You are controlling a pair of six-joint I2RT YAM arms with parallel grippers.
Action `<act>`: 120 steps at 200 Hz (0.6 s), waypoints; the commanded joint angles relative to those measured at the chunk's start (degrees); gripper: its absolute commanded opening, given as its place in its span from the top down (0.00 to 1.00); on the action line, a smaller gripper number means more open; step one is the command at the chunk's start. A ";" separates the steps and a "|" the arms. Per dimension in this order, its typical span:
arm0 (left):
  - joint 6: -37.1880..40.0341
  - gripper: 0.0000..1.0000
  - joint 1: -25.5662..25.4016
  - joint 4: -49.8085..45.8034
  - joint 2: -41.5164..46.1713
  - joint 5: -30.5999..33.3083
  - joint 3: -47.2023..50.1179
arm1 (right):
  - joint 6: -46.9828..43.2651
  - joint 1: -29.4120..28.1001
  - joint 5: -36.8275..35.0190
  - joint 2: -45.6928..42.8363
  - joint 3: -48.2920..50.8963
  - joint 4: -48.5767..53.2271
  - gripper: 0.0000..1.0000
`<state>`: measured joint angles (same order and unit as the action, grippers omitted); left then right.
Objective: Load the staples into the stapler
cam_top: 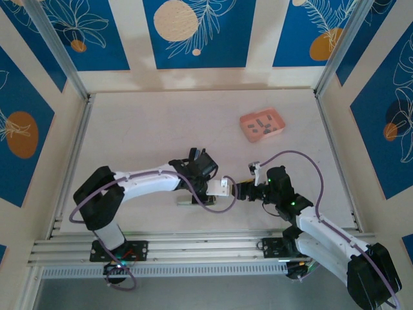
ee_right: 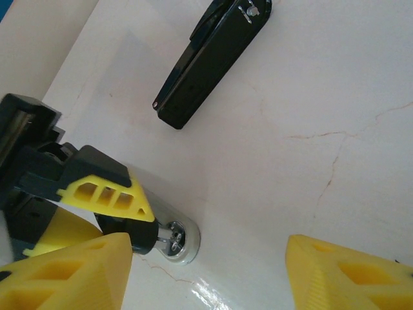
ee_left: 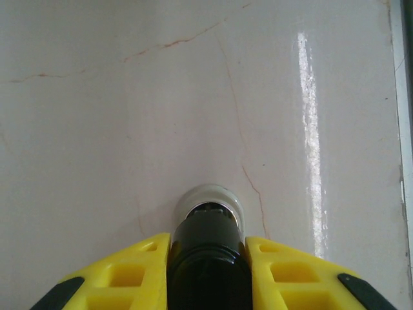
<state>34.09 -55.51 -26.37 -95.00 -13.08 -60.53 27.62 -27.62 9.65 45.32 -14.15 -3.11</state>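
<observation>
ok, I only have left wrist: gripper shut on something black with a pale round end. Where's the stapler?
Observer: Not in your grip. The stapler lies loose on the table, past the left gripper in the right wrist view, no gripper on it.
Operator: Staples?
Observer: The staples sit in the pink tray, far side of the table, right of centre in the top view.
Operator: Right gripper?
Observer: The right gripper is open and empty, facing the black object you hold, close up.
</observation>
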 commanded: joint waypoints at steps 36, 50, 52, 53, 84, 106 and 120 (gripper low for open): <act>-5.43 0.91 2.76 14.97 10.72 0.03 7.98 | 1.53 1.11 6.62 6.57 -7.18 1.80 0.33; -7.31 0.92 3.61 19.75 12.72 0.17 10.12 | 1.82 1.57 8.72 9.07 -8.94 2.01 0.33; -7.68 0.92 3.75 20.47 13.02 0.10 10.51 | 1.94 1.66 9.03 9.39 -9.27 2.09 0.33; -7.88 0.92 3.83 20.83 13.14 0.09 10.74 | 2.01 1.72 9.18 9.59 -9.38 2.12 0.33; -12.21 0.95 5.70 33.44 17.36 -0.51 16.83 | 2.87 3.67 15.55 14.59 -13.87 3.47 0.32; -14.87 0.96 6.85 41.49 19.77 -1.65 20.74 | 3.55 5.60 20.83 17.23 -16.31 4.33 0.32; -16.19 0.96 7.20 45.11 20.86 -1.95 22.48 | 4.12 6.36 24.05 18.74 -17.55 4.43 0.32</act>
<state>22.02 -49.28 4.99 -77.23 -13.06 -40.21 30.20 -22.57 24.84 62.17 -28.93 -0.51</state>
